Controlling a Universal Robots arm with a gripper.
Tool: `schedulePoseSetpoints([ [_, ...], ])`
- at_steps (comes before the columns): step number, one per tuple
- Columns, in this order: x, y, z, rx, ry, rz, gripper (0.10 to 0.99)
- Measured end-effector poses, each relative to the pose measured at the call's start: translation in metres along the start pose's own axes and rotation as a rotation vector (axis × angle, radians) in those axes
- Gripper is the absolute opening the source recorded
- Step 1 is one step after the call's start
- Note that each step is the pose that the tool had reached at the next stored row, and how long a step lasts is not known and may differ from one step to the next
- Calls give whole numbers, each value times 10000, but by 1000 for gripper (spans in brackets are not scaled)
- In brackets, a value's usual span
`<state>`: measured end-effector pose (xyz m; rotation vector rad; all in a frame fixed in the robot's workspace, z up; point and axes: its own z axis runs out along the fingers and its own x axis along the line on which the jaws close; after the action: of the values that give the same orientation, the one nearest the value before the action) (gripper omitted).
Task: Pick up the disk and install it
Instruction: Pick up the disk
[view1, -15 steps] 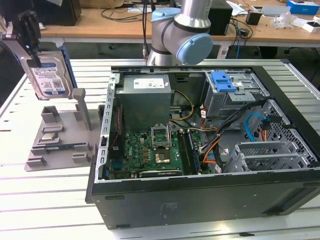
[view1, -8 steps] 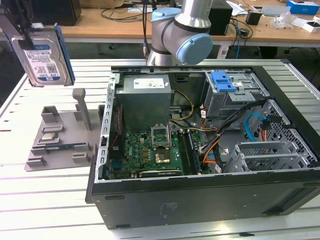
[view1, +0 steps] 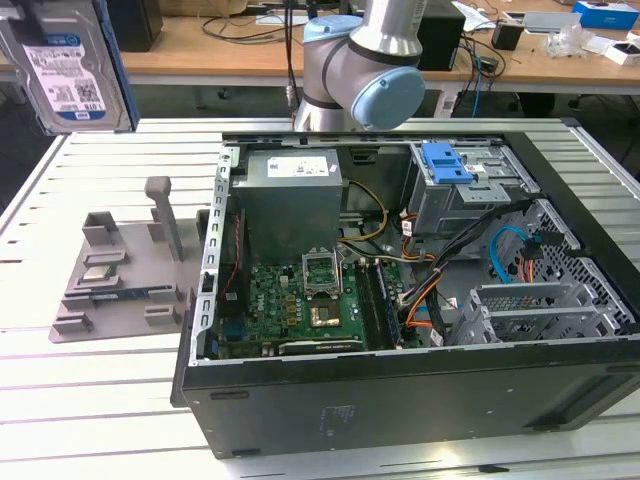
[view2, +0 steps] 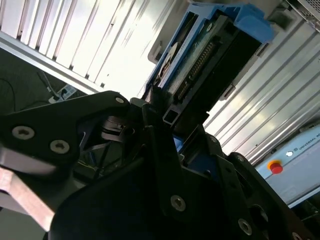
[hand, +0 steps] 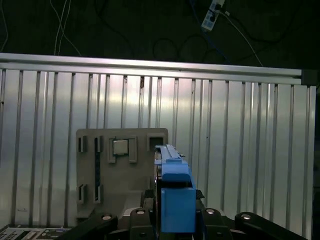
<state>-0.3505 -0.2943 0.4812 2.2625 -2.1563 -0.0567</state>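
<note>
disk (view1: 72, 75) hangs lifted at ten o'clock in the exterior view, label facing out, well apart from the drive cage (view1: 470, 185) toward four o'clock. gripper (hand: 176, 212) clamps it from both sides, long axis running straight out from the fingers.

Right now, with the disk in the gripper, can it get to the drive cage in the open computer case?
Probably yes. The gripper holds the disk high above the table, and the case lies open on top. A blue bracket and black cables by the drive cage may crowd the approach.
</note>
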Motion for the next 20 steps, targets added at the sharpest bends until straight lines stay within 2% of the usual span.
schedulePoseSetpoints([
  [2,-9,6,-186,-1,0,0,369],
  [5,-10,0,-205,-1,1,0,369],
  [7,5,-306,-215,-3,0,0,369],
  [8,10,-416,-220,-6,1,1,369],
  [9,14,-480,-223,-6,1,0,369],
  [11,17,-554,-225,-7,0,0,369],
  [14,26,-737,-232,-12,0,0,369],
  [16,29,-803,-234,-13,0,0,369],
  [20,39,-1006,-242,-18,0,-1,369],
])
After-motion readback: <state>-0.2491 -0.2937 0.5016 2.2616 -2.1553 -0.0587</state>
